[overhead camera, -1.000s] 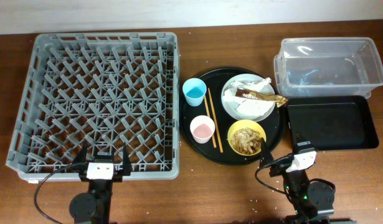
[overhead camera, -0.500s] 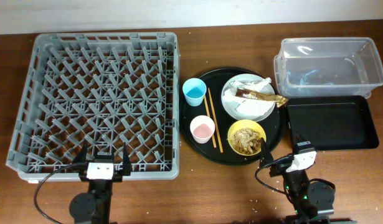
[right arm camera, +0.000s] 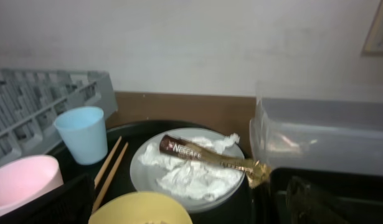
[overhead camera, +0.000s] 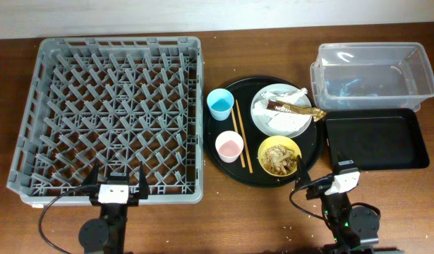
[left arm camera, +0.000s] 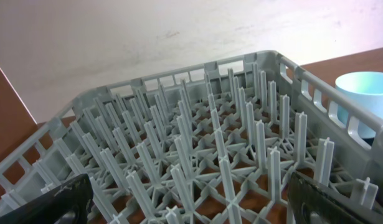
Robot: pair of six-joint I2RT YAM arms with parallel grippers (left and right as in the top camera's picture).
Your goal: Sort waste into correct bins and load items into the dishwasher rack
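Just beyond right fingers (right arm camera: 61, 200) sits yellow bowl (right arm camera: 140, 209).

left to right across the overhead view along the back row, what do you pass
dishwasher rack → light-blue cup → chopsticks → white plate → clear tub

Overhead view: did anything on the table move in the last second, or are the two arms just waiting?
Nothing visibly changed. The left gripper is open at the near edge of the dishwasher rack, and the right gripper is open beside the yellow bowl, both as before. Everything on the round black tray lies where it was.
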